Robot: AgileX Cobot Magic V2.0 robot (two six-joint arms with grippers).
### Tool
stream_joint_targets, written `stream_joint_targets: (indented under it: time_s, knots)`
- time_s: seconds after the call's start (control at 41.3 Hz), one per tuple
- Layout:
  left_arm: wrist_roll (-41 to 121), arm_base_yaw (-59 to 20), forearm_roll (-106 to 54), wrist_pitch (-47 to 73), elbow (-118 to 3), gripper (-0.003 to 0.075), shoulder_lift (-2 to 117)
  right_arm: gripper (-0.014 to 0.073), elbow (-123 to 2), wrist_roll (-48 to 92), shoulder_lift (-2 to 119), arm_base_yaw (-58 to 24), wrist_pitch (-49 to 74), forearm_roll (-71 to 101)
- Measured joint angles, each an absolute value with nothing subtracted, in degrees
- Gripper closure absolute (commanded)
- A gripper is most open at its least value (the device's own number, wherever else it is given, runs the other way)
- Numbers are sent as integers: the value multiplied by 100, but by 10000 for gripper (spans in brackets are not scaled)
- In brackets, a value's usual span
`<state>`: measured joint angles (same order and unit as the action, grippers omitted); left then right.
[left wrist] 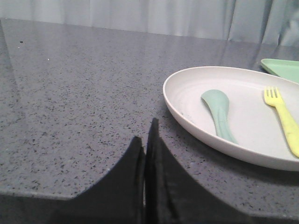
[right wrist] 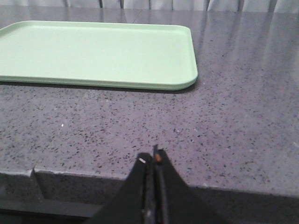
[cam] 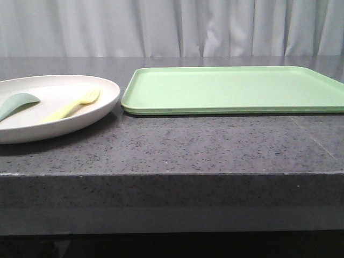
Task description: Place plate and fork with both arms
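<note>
The cream-white plate [cam: 80,115] lies on the dark stone table at the left, and also shows in the left wrist view [left wrist: 187,100]. The pale yellow fork [cam: 72,106] lies in it, tines toward the back, seen too in the left wrist view [left wrist: 282,119]. My left gripper [left wrist: 145,133] is shut and empty, low over the table's front edge, beside the plate and apart from it. My right gripper [right wrist: 152,156] is shut and empty at the front edge, short of the tray. Neither gripper shows in the front view.
A grey-green spoon [cam: 16,103] lies in the plate beside the fork, also in the left wrist view [left wrist: 218,112]. A rectangular light green tray [cam: 231,88] lies right of the plate, seen too in the right wrist view [right wrist: 93,53]. A white curtain hangs behind.
</note>
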<state>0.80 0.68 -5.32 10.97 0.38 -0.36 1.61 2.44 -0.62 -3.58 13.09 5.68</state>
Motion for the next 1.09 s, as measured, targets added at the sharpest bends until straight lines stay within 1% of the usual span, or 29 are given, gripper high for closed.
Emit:
stream_joint_targets:
  time_s: [0.484, 0.508, 1.09]
  knots:
    - [80, 68, -532, 1097, 38, 738, -36, 664, 161, 244, -62, -358, 1309, 568]
    - [80, 68, -520, 1306, 38, 738, -36, 664, 161, 244, -62, -358, 1309, 568]
    - [80, 68, -422, 1044, 37, 738, -36, 664, 161, 244, -62, -358, 1309, 568]
